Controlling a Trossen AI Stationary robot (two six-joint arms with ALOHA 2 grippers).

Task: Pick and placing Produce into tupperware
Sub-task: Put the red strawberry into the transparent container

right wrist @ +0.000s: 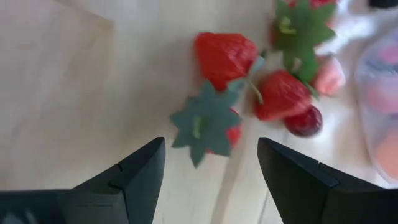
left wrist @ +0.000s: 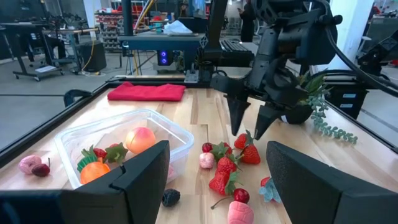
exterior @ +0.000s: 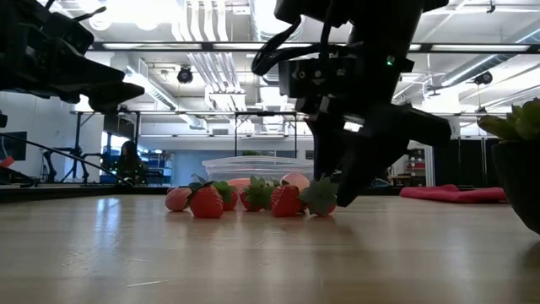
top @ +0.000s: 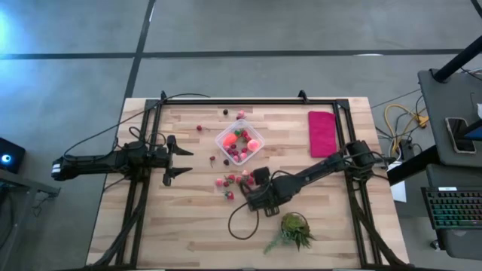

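The clear tupperware (top: pixel 239 143) stands mid-table with several produce pieces inside. More produce lies loose around it, and a cluster of red strawberries (top: pixel 232 181) sits just in front of it toward the near edge. My right gripper (left wrist: pixel 249 127) is open and points steeply down over that cluster. Its fingers stand on either side of a strawberry with a green leafy cap (right wrist: pixel 205 127), and no contact shows. My left gripper (top: pixel 187 161) waits open at the table's left, above the wood.
A magenta cloth (top: pixel 322 133) lies at the far right. A green spiky plant (top: pixel 294 229) stands near the front edge, right of a loose black cable loop (top: pixel 239 223). Black frame rails (top: pixel 248 102) run along the table's far, left and right sides.
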